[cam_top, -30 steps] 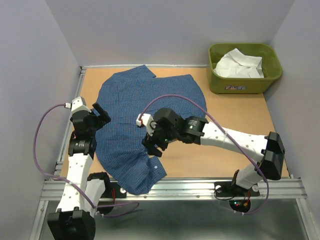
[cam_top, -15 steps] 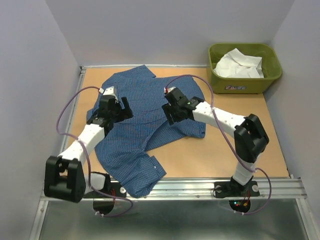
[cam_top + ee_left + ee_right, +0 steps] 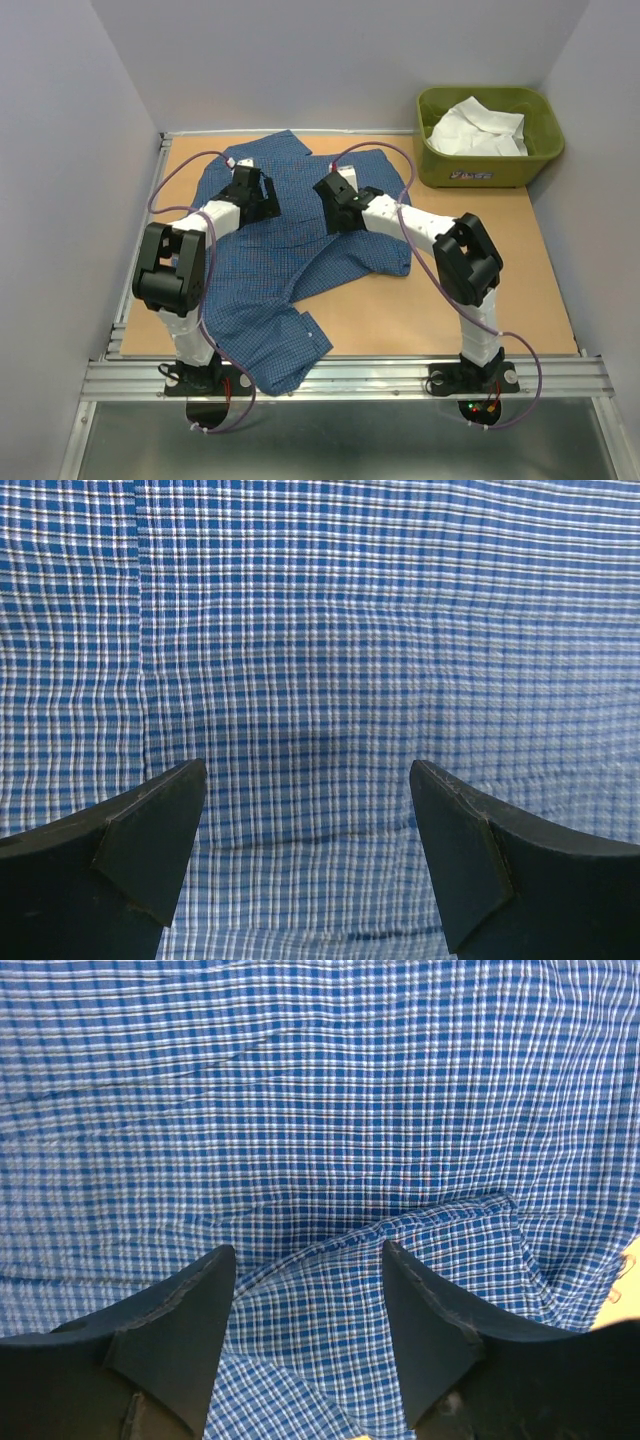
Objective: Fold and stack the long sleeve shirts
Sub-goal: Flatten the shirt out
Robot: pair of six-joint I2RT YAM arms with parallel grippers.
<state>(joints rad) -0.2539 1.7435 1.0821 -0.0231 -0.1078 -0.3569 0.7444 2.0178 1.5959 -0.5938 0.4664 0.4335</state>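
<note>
1x blue shirt [image 3: 300, 250] spread on surface [image 3: 480, 290]; left gripper [image 3: 307, 780], right gripper [image 3: 307, 1255] w/ jaws apart over cloth, nothing held – prob. lining up fold pinch.

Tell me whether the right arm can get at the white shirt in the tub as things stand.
Probably yes. The white shirt lies uncovered in the open-topped tub on that arm's side; nothing stands between it and the right gripper, open above the blue shirt.

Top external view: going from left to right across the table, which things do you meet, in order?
left gripper → right gripper, both over the blue checked shirt → olive-green tub holding the white shirt
</note>
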